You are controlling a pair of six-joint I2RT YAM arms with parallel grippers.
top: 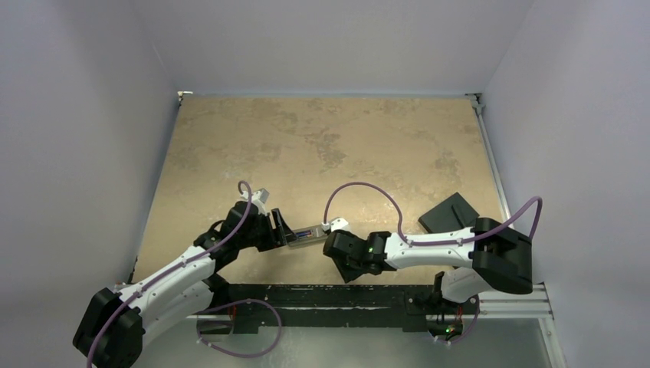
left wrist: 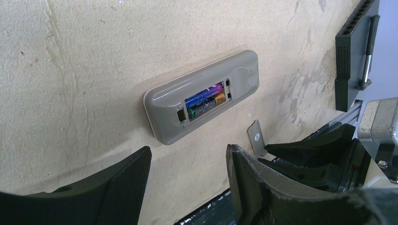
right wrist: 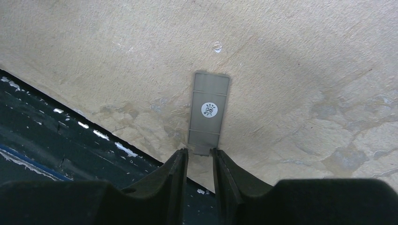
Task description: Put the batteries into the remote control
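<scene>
My left gripper (left wrist: 187, 154) gapes empty near the remote control (left wrist: 164, 101) — right gripper (right wrist: 199, 154) narrowed around the grey cover (right wrist: 209, 93) tab, grip unclear.

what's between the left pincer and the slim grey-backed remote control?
Nothing. The left wrist view shows only bare beige tabletop between the open left pincer and the slim grey-backed remote control.

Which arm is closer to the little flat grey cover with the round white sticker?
Right arm: its jaws straddle the cover's near end; the left arm hovers beside the grey plastic remote.
</scene>
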